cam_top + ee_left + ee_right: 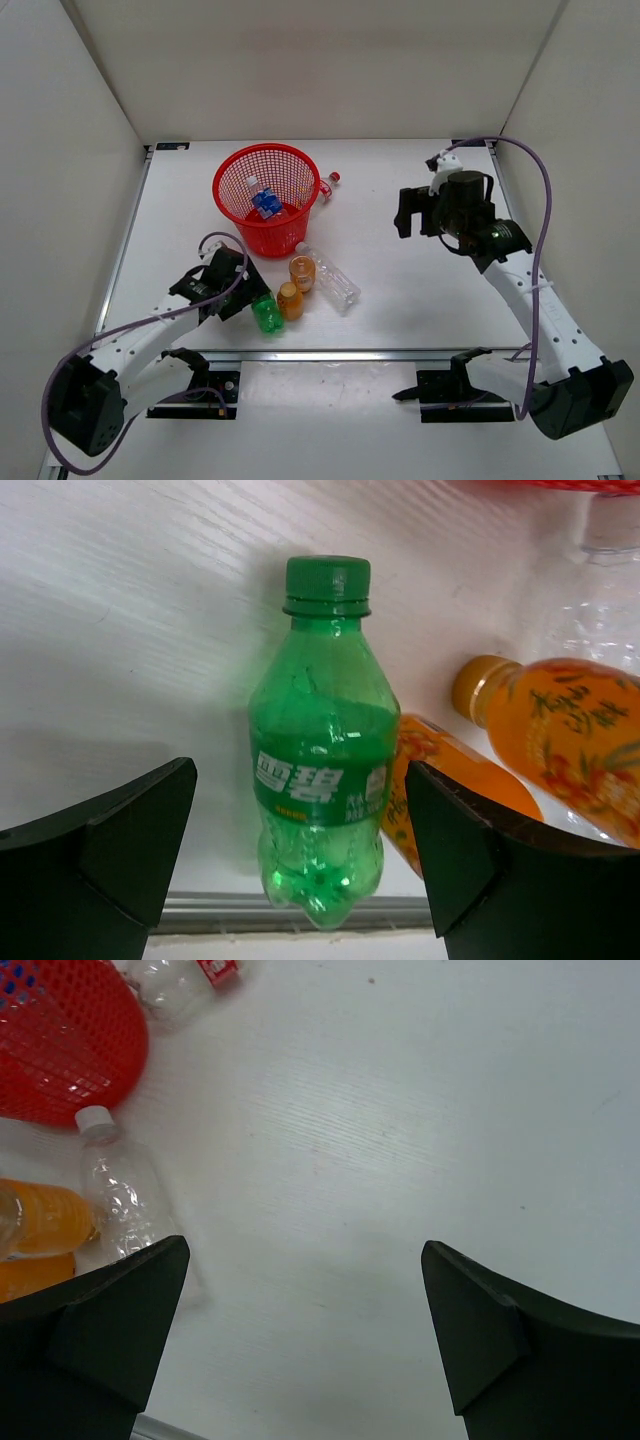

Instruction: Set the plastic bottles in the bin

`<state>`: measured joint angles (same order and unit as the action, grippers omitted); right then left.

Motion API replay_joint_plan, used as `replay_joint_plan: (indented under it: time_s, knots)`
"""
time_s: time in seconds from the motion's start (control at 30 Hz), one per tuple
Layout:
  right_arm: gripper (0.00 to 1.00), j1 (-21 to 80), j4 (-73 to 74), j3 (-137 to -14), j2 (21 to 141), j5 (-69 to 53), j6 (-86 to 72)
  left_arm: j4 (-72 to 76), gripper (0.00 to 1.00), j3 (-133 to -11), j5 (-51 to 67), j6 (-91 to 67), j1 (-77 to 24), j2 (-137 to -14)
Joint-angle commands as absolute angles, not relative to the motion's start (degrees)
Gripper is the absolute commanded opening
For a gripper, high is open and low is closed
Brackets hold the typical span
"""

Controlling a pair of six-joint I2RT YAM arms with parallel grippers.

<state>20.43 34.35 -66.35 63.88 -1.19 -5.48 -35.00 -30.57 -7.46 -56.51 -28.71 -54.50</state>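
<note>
The left gripper [300, 820] is spread open; the green bottle [320, 770] is laid between its jaws, untouched, beside two orange bottles [570, 730]; the right gripper [305, 1243] is opened wide above the table [420, 300]; a blue-labelled bottle [266, 203] is contained in the red bin [240, 165].

Robot lab, white encl. walls [320, 60], bench table [420, 300]
</note>
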Motion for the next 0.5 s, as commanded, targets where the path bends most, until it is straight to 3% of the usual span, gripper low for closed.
replay_joint_plan:
  time_s: [0.0, 0.13, 0.23, 0.3, 0.4, 0.47]
  knots:
    - [1.00, 16.19, 34.54, -63.82, 60.04, -4.21, -7.55, -31.21, 0.96, -29.80, -9.58, -57.74, -29.36, -57.65]
    - [1.00, 12.75, 34.36, -61.26, 58.45, -4.39, -7.91, -28.66, 0.89, -27.34, -9.23, -58.79, -30.06, -60.73]
    - [0.99, 10.91, 34.54, -60.12, 58.18, -4.39, -7.29, -26.11, 0.75, -24.18, -8.18, -59.50, -29.27, -60.91]
    - [0.99, 10.37, 34.72, -59.59, 57.57, -4.05, -7.56, -27.32, 0.58, -24.52, -7.91, -59.24, -28.74, -60.56]
    - [0.99, 10.46, 34.72, -57.93, 56.87, -3.61, -7.38, -33.80, 0.45, -28.11, -10.98, -58.45, -28.22, -57.23]
    - [1.00, 10.64, 34.72, -56.61, 56.26, -4.48, -7.30, -38.81, 0.42, -31.70, -12.04, -56.17, -26.55, -51.53]
